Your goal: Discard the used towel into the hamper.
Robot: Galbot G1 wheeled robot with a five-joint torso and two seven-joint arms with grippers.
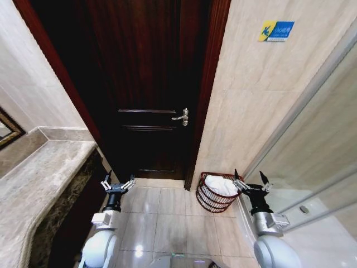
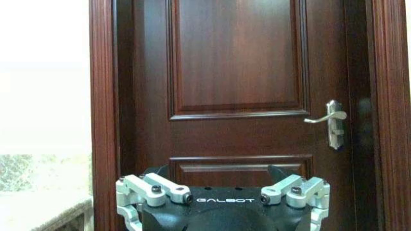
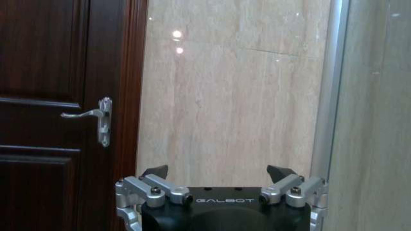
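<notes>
Hamper (image 1: 215,193) w/ white towel (image 1: 221,185) just left of right pincer (image 1: 250,180), spread wide.

White arms, black-silver tool (image 2: 223,192) marked GALBOT

We see a glossy dark wooden door (image 1: 148,84) with a polished metal handle (image 1: 182,116), smooth shiny floor tiles (image 1: 162,215), a wire hamper (image 1: 215,194) holding soft white cloth (image 1: 220,185).
</notes>
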